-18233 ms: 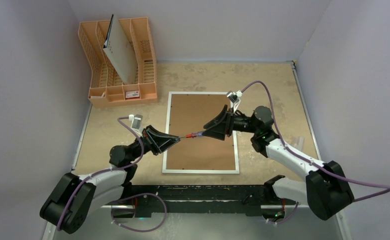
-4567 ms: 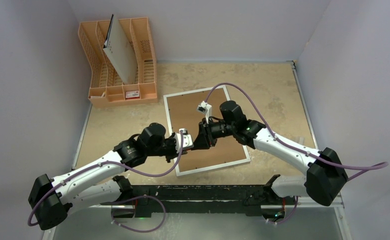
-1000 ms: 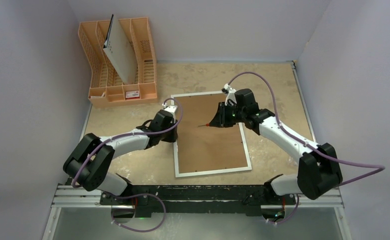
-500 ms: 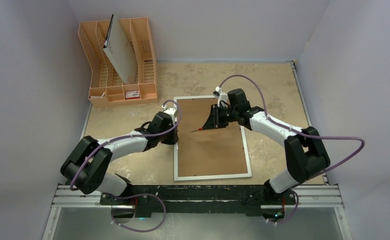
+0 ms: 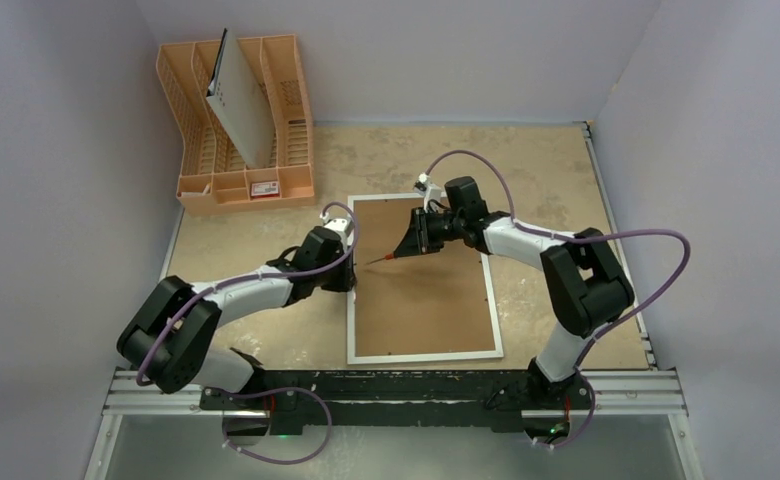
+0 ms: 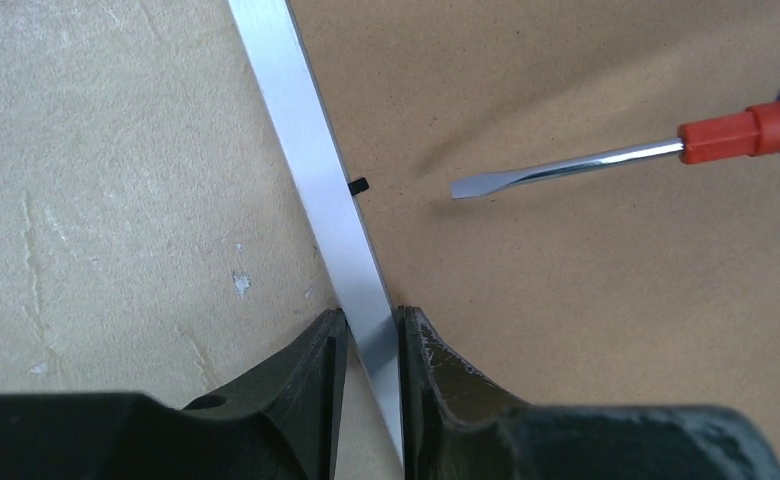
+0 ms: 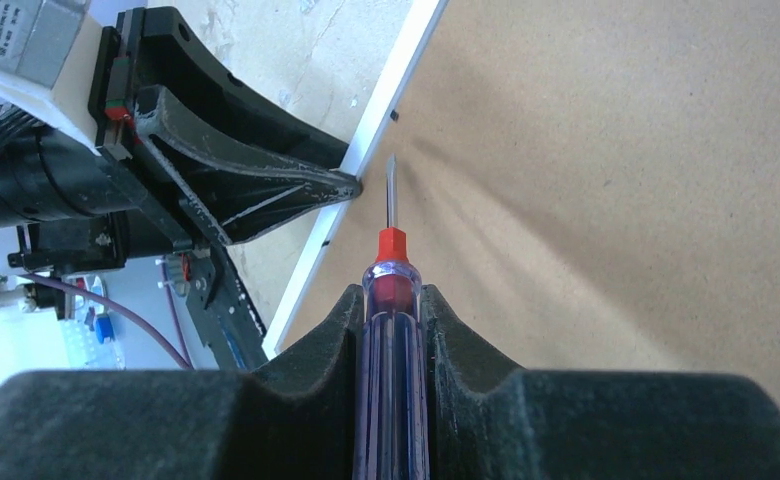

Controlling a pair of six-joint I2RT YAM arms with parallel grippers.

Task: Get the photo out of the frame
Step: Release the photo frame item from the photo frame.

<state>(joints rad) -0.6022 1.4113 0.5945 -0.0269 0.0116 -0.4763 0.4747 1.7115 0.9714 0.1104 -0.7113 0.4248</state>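
Note:
The frame [image 5: 426, 310] lies back-up in the middle of the table, its brown fibreboard back ringed by a narrow white border [image 6: 306, 130]. The photo is hidden under that back. My left gripper [image 5: 349, 272] straddles the left border, one finger on the table side and one on the board side, opening slightly around it [image 6: 369, 315]. My right gripper [image 5: 407, 244] is shut on a screwdriver [image 7: 391, 250] with a clear blue handle and red collar. The flat blade [image 6: 556, 168] hovers over the board, pointing at the left border close to a small black tab [image 6: 358, 185].
An orange plastic rack [image 5: 191, 150] stands at the back left with a grey-white holed board [image 5: 241, 110] leaning in it. Pale walls close in on the left, back and right. A black rail [image 5: 396, 385] runs along the near edge.
The right gripper has carried the screwdriver left, its tip now near the frame's left border. The frame has turned square to the table. The left gripper stays on the border.

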